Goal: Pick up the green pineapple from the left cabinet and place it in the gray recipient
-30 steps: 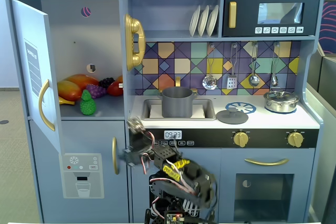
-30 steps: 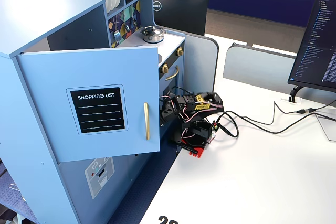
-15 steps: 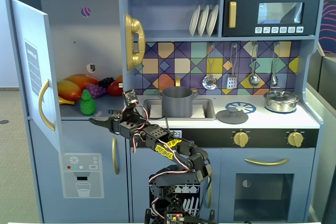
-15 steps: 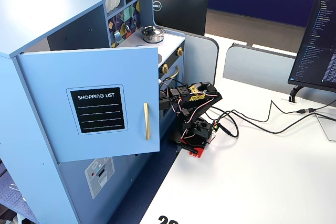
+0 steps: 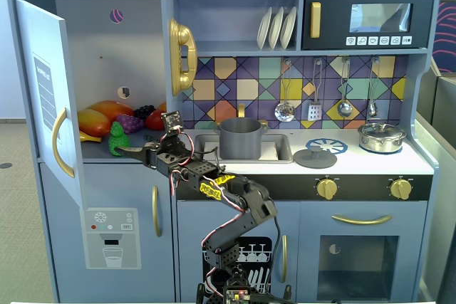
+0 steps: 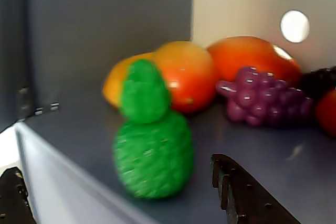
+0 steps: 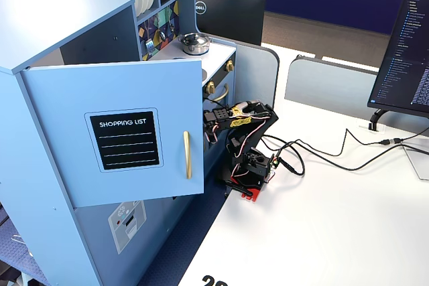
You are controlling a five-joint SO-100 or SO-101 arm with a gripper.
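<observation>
So, hidden bits: in a fixed view the open door (image 7: 114,132) with its "SHOPPING LIST" panel covers the whole inside of the left cabinet (image 5: 107,69) - no fruit visible from there.
Blur: wrist view is soft, only dark finger tips show at the bottom edge.
Green pineapple (image 6: 151,135): stands upright on the cabinet shelf near the front edge, long axis vertical, leafy top up (image 5: 117,138).
Around it: orange-red fruits (image 6: 184,74) behind, purple grape bunch (image 6: 262,95) to the right.
Gripper (image 5: 130,149): spread wide, one finger (image 6: 247,195) right of the pineapple, other at far left - not touching it.
Gray recipient (image 5: 240,138): in the sink, well to the right.
</observation>
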